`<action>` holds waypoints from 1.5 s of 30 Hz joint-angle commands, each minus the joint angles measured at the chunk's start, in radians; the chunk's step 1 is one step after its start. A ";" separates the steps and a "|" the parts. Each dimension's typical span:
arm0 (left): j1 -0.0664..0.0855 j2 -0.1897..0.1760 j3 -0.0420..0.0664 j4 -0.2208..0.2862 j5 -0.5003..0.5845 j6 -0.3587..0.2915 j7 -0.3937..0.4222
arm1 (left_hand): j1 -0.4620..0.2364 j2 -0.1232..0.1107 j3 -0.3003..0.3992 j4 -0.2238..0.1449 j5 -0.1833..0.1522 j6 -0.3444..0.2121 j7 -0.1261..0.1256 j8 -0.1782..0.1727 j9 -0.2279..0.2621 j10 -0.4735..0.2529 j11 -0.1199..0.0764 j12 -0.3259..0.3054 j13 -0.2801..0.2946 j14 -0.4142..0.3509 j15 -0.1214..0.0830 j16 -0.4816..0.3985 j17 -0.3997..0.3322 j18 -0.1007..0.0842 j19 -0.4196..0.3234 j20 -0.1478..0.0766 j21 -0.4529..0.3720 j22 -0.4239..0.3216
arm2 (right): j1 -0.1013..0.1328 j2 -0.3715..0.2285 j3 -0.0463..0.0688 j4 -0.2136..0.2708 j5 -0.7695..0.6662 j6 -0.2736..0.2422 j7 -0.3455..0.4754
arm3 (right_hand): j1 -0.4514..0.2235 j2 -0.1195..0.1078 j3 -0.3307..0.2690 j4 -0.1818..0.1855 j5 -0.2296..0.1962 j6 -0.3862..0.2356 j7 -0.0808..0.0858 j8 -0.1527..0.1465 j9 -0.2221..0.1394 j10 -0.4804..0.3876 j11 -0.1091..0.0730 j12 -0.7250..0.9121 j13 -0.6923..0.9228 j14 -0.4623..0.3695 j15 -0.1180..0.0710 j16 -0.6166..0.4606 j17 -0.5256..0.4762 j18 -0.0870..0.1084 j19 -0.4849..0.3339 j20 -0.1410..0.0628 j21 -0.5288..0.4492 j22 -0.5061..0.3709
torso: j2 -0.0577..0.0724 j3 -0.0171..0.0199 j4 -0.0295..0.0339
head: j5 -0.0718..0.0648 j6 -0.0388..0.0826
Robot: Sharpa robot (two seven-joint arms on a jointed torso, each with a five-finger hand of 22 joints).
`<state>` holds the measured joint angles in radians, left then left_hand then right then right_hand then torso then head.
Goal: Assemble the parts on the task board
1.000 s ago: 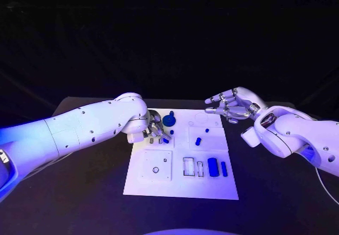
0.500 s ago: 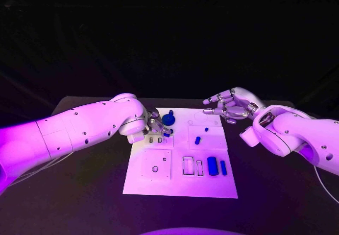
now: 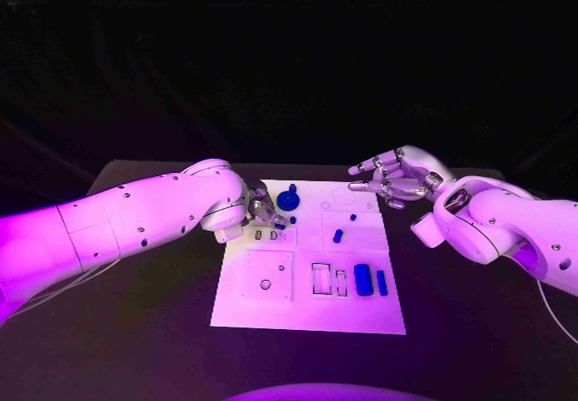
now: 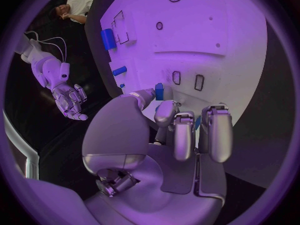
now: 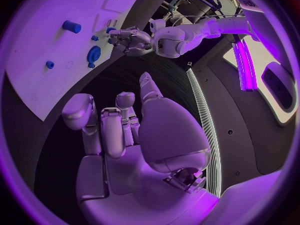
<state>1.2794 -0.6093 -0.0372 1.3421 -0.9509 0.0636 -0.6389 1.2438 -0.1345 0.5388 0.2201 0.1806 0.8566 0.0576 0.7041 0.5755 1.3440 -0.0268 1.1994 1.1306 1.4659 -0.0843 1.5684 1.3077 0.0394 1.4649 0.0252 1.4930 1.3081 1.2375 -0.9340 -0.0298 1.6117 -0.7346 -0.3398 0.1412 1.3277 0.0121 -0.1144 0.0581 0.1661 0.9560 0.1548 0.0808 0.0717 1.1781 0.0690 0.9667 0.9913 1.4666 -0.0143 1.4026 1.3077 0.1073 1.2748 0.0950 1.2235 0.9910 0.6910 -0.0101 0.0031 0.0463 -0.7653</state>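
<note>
Left robot hand (image 3: 267, 214) has lifted a blue part (image 4: 159, 91) slightly

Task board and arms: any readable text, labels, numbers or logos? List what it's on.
None readable.
task board: outlined slots and holes, no print that can be read.
blue parts, e.g. the round one: no marks legible.
left hand and right hand: no legible logo or lettering.

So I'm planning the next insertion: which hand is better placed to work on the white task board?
Left. The left hand is over the white task board beside small blue parts; the right hand hovers open off its far corner.
</note>
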 commanded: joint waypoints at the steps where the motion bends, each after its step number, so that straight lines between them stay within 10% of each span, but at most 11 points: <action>1: -0.003 -0.004 0.000 0.004 -0.045 0.022 -0.017 | -0.005 0.000 0.172 -0.167 0.005 0.011 -0.011 0.006 0.001 0.008 -0.001 0.003 0.001 0.105 -0.002 0.002 0.263 -0.010 0.053 -0.002 -0.002 0.154 | -0.001 0.000 0.000 0.000 0.009 0.013 0.012 | -0.006 0.008 -0.007 -0.002 -0.007 -0.006 0.001 0.003 -0.001 -0.006 0.001 0.005 0.002 0.043 0.007 -0.003 0.022 0.009 -0.005 0.004 -0.004 0.000 | 0.000 -0.0001 0.0002 | 0.003 -0.001; 45: -0.018 -0.016 -0.004 0.017 -0.115 0.146 -0.050 | -0.010 -0.005 0.179 -0.178 0.004 0.016 -0.011 0.006 0.001 0.011 -0.001 0.003 0.001 0.105 -0.002 0.002 0.263 -0.011 0.055 -0.003 0.000 0.156 | -0.002 -0.001 0.000 0.001 0.007 0.004 0.014 | -0.007 0.014 -0.013 0.003 -0.006 -0.007 0.002 0.004 -0.001 -0.005 0.001 0.008 0.001 0.043 0.007 -0.003 0.021 0.009 -0.004 0.004 -0.004 0.000 | 0.001 0.0003 -0.0015 | 0.027 -0.006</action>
<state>1.2657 -0.6265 -0.0381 1.3591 -1.0548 0.1693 -0.6736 1.2339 -0.1444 0.5575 0.2015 0.1815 0.8584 0.0590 0.7059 0.5770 1.3474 -0.0302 1.1994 1.1302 1.4658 -0.0840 1.5684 1.3074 0.0394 1.4649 0.0253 1.4931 1.3076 1.2367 -0.9350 -0.0300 1.6118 -0.7260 -0.3416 0.1452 1.3240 0.0158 -0.1239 0.0622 0.1621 0.9560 0.1547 0.0808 0.0717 1.1783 0.0692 0.9706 0.9940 1.4666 -0.0143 1.4027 1.3081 0.1073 1.2749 0.0951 1.2236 0.9920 0.6911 -0.0095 0.0015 0.0742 -0.7704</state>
